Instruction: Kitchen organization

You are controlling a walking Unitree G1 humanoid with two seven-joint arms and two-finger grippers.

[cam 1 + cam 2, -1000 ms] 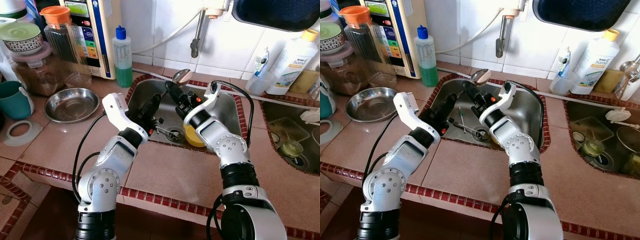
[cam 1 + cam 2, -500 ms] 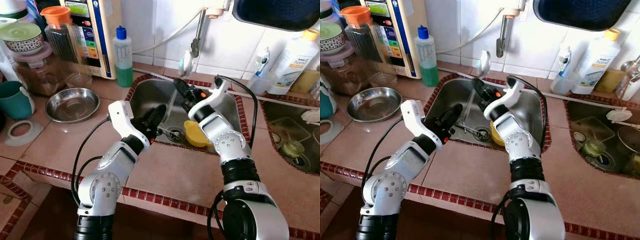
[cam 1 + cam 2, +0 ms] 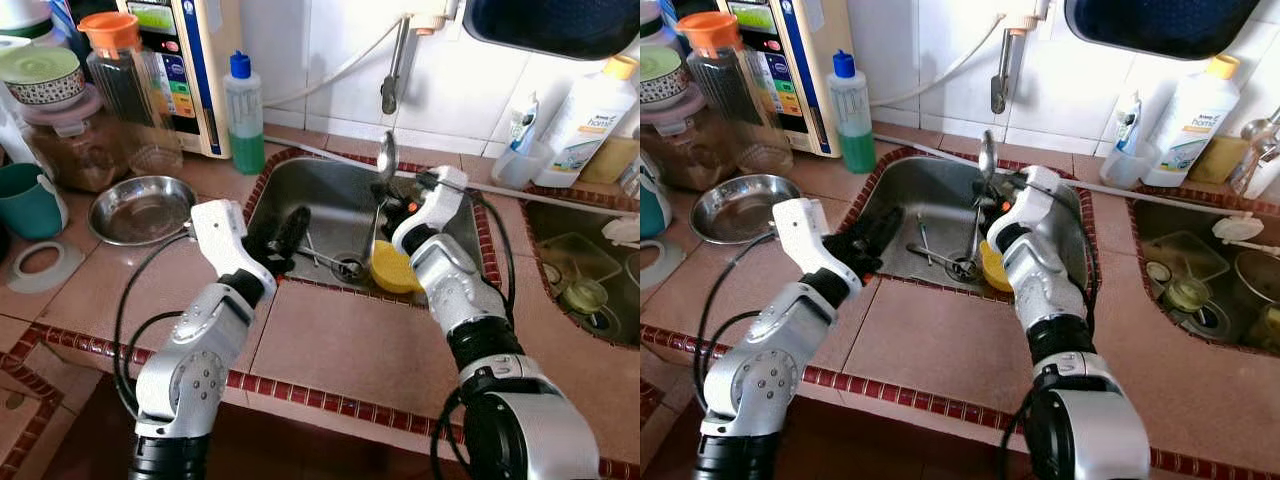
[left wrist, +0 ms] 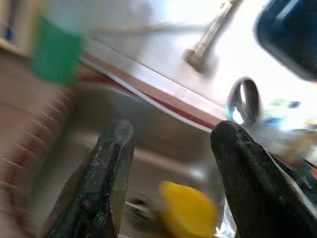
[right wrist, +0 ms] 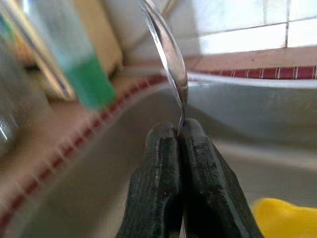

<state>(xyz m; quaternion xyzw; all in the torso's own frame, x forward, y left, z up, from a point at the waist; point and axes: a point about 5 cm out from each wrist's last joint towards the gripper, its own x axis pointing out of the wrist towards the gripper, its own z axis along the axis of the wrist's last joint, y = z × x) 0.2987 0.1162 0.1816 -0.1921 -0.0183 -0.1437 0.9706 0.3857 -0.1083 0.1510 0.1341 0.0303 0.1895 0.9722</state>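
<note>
Two grippers here. The left gripper hangs at the near-left edge of the sink, fingers spread apart, holding nothing. The right gripper is pinched tight on one spoon: it stands nearly upright over the sink, bowl up, handle down. One yellow cup sits just below it.

A green soap bottle stands behind an empty steel bowl.
</note>
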